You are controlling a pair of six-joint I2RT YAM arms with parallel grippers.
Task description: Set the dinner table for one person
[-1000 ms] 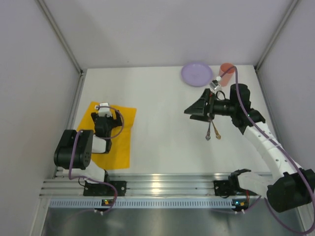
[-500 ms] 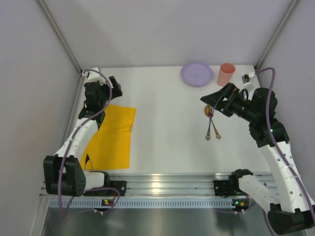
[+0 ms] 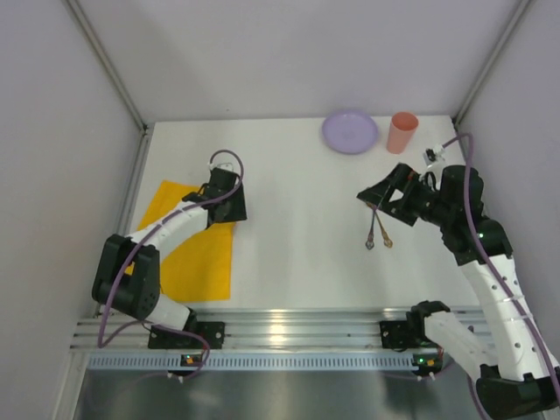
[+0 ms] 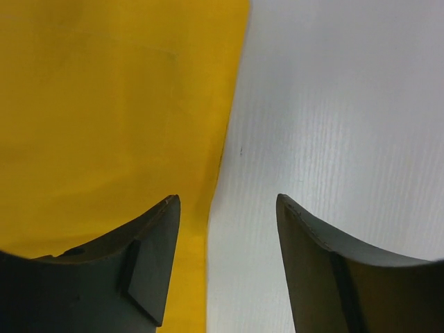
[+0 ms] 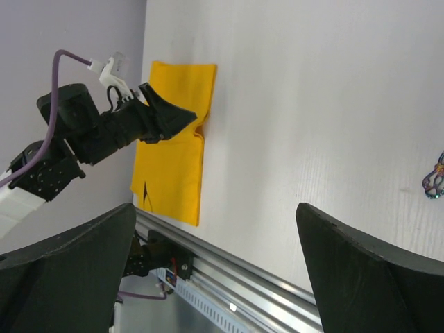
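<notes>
The white worktop point(image 3: 297, 175) is filling the floor of the walled cell, running from the metal rail point(image 3: 280, 332) at the near edge to the far wall. A yellow placemat point(image 3: 197, 254) is lying flat on its near left part, skewed to the edges, with a small dark mark near its near left corner.

The left arm point(image 3: 175, 223) is reaching out low over the placemat, and the left pincer point(image 3: 232, 206) is sitting at the cloth's far right corner. In the left wrist view the left pincer point(image 4: 227, 201) is standing partly parted and straddling the placemat's point(image 4: 104, 104) right edge: one finger is hanging over the yellow cloth, the other over bare worktop point(image 4: 347, 104). Nothing is sitting between the jaws but that edge below them, and I cannot tell whether the tips are touching the cloth.

The right pincer point(image 3: 372, 197) is hovering right of centre, above the far ends of two slim utensils point(image 3: 378, 232) lying crossed on the worktop. In the right wrist view the right pincer point(image 5: 216, 208) is gaping wide and holding nothing, looking across the worktop point(image 5: 291, 104) toward the placemat point(image 5: 173, 159) and the left arm point(image 5: 104, 132).

A lilac plate point(image 3: 350, 131) is lying near the far right corner, and a pink cup point(image 3: 403, 133) is standing upright just to its right.
</notes>
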